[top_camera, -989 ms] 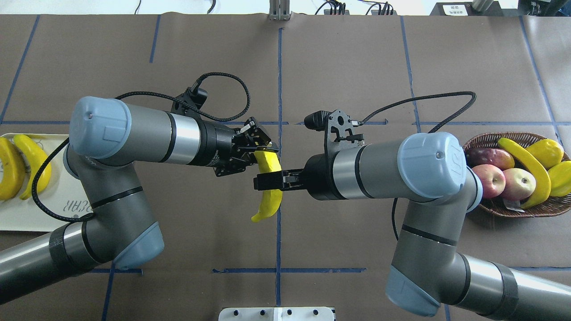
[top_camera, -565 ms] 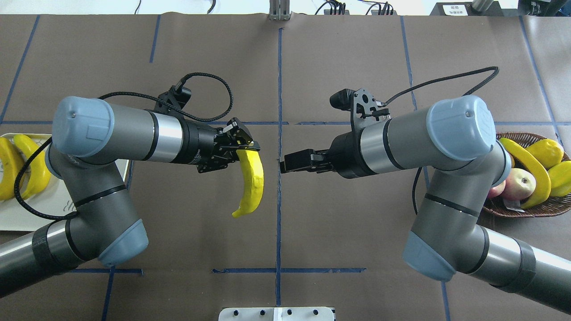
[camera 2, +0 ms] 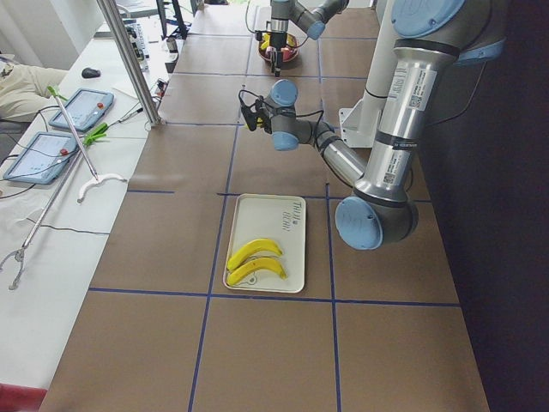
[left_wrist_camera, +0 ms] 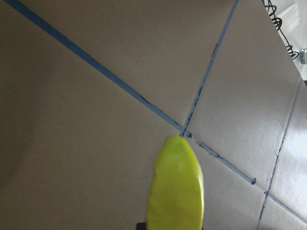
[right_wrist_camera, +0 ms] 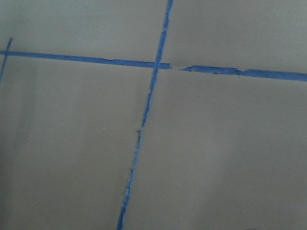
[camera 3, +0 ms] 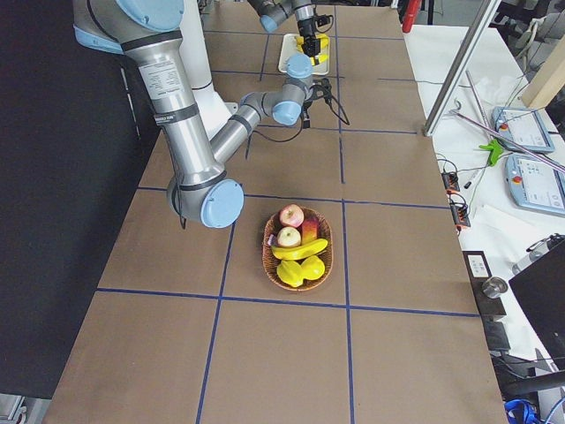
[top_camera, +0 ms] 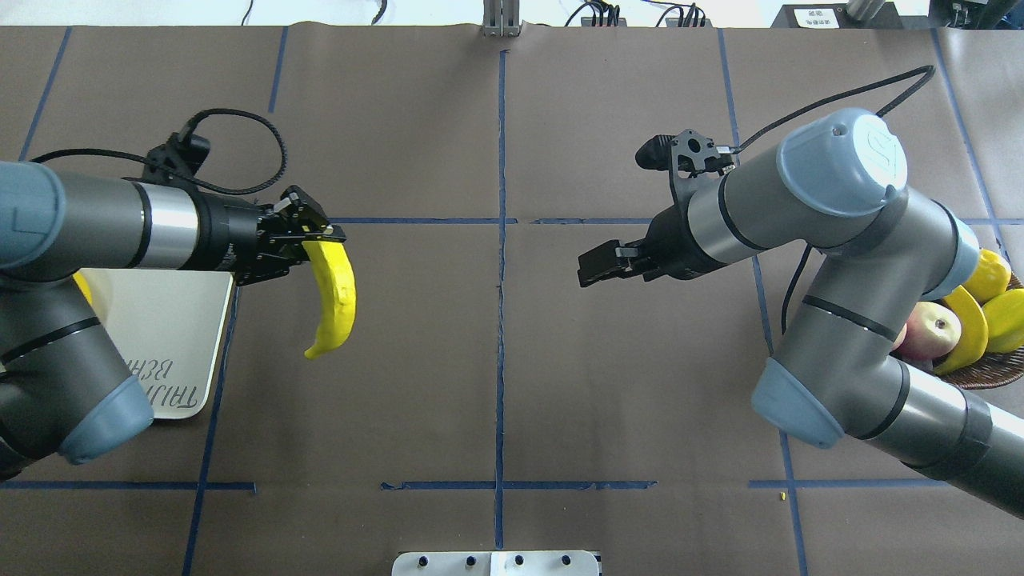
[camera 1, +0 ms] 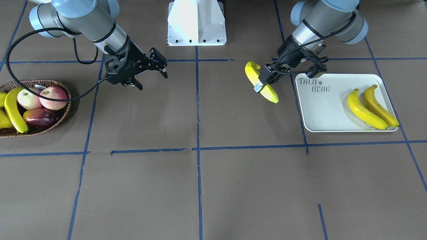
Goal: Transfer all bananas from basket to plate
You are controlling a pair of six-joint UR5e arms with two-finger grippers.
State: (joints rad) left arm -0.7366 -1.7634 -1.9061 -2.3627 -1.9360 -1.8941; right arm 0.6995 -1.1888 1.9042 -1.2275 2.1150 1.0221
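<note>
- Yellow banana [top_camera: 332,296] hangs in the air from my left gripper [top_camera: 320,238]. The jaws are shut tight around its middle, and it is just beside the plate [camera 1: 320,110].
- I think I should carry it over the bare part of the plate, go down low, then let go softly so it does not roll.
- Two bananas [camera 1: 365,110] lie side by side at the plate's other end. I should keep off them.
- Only the plate's rim is in my way.
- The last banana [camera 1: 11,110] lies in the basket [camera 1: 53,126], with apples [camera 1: 53,96] and other fruit.
- My right gripper [camera 1: 151,75] is empty, jaws wide open, over the bare table.
</note>
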